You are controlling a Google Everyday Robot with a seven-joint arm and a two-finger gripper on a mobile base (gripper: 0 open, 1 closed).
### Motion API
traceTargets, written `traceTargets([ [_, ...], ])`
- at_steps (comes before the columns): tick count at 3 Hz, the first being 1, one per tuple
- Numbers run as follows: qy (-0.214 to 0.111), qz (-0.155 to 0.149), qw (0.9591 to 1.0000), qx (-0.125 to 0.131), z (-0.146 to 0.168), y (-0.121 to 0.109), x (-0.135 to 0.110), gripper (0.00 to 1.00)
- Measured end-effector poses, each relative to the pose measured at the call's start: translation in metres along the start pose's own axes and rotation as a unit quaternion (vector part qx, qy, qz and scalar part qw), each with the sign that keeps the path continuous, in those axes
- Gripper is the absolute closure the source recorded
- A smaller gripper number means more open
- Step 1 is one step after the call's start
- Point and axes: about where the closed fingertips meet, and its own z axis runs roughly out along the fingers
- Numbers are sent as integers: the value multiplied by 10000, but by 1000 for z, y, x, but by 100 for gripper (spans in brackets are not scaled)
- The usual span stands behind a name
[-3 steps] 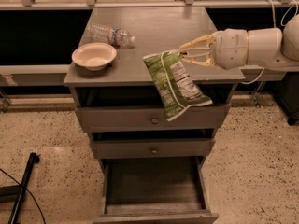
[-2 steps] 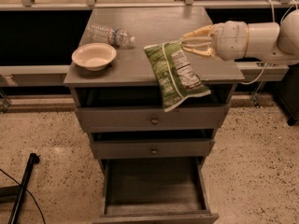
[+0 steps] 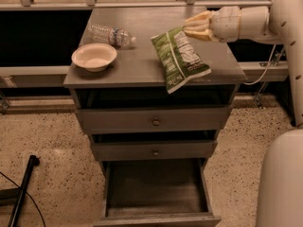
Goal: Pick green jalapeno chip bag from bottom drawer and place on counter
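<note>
1. Gripping the upper crimped end of the crinkly green jalapeno chip bag with white lettering [image 3: 180, 58], the beige two-finger gripper [image 3: 190, 27] sits above the right rear part of the flat grey wooden counter [image 3: 137, 67]; its fingers are pinched narrowly on the bag.
2. The white robot arm [image 3: 246, 21] reaches in from the right edge of the view, roughly level.
3. The bag hangs tilted, top end at the gripper and lower end slanting down to the counter's front edge, which it slightly overhangs. Whether the lower end rests on the counter cannot be told.
4. The deep grey wooden bottom drawer [image 3: 156, 216] is pulled out, and its plain inside is bare.
5. The two shallower grey drawers above it, each with a round brass knob [image 3: 155, 122], are partly pulled out.
6. A shallow cream-coloured round bowl [image 3: 93, 56] stands upright on the left front part of the counter, well apart from the bag.
7. A clear plastic water bottle [image 3: 110, 34] lies on its side just behind the bowl.
8. A black pole [image 3: 22, 190] lies on the speckled floor at lower left.
</note>
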Motion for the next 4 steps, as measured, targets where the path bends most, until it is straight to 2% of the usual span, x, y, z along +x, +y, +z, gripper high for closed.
traceTargets([
  [1,394,202,9989,163,-4,-23,23,100],
  [2,778,358,9955,412,-19,-38,42,100],
  [3,1112,477,9911,558,-33,-48,57,74],
  [4,1112,477,9911,558,-33,-48,57,51],
])
